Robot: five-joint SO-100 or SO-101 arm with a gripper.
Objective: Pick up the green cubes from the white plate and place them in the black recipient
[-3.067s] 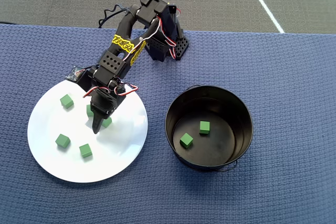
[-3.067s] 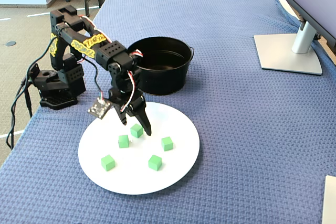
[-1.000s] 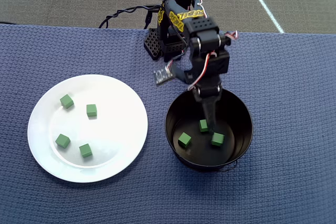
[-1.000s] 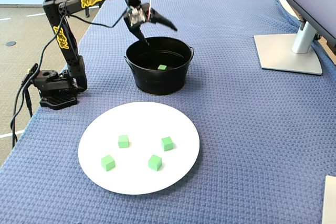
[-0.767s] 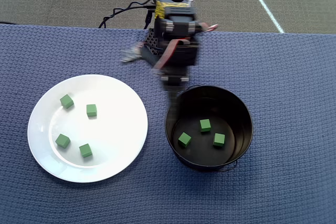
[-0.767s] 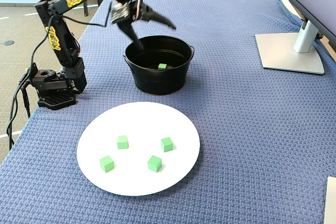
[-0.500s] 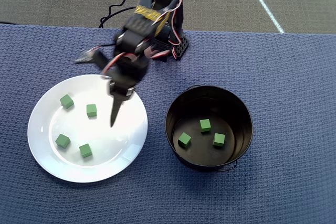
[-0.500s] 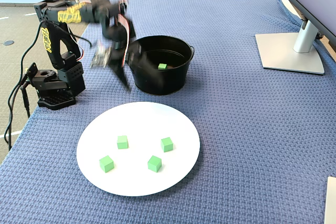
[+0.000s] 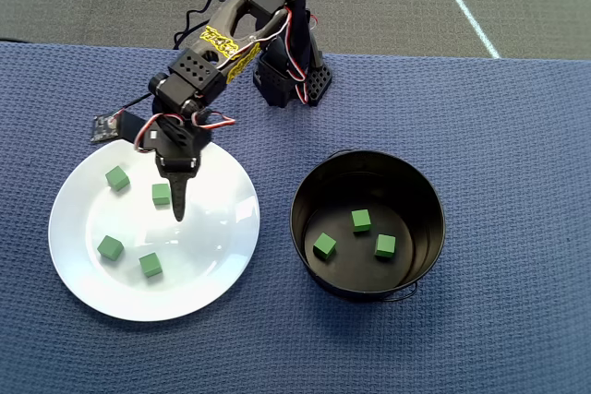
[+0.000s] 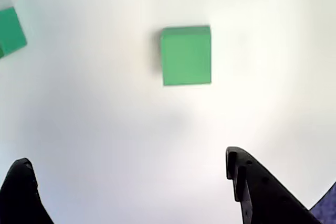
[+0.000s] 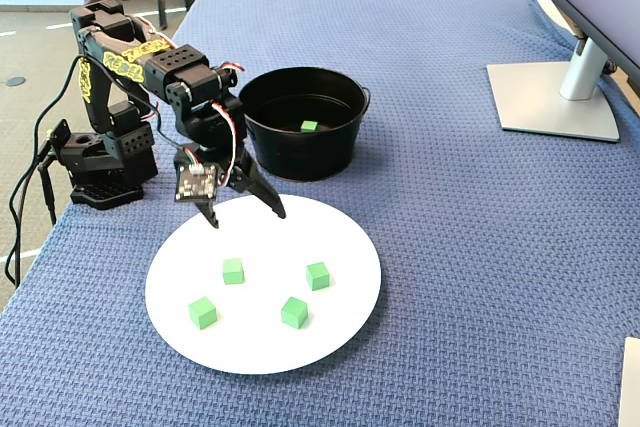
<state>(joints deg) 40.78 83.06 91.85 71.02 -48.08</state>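
Note:
Several green cubes lie on the white plate; the nearest sits just left of my gripper in the overhead view. The fixed view shows the gripper open and empty, hanging low over the plate's far edge. In the wrist view one cube lies ahead of the open gripper, apart from both fingers, and another shows at the left edge. The black recipient stands right of the plate with three cubes inside, one of them here.
The arm's base and its cables sit at the table's left edge in the fixed view. A monitor stand occupies the far right. Blue woven cloth covers the table; the floor lies beyond its far edge.
The gripper let a cube go in the recipient, which holds three now. The arm then swung from over the recipient to the plate and came down, jaws open.

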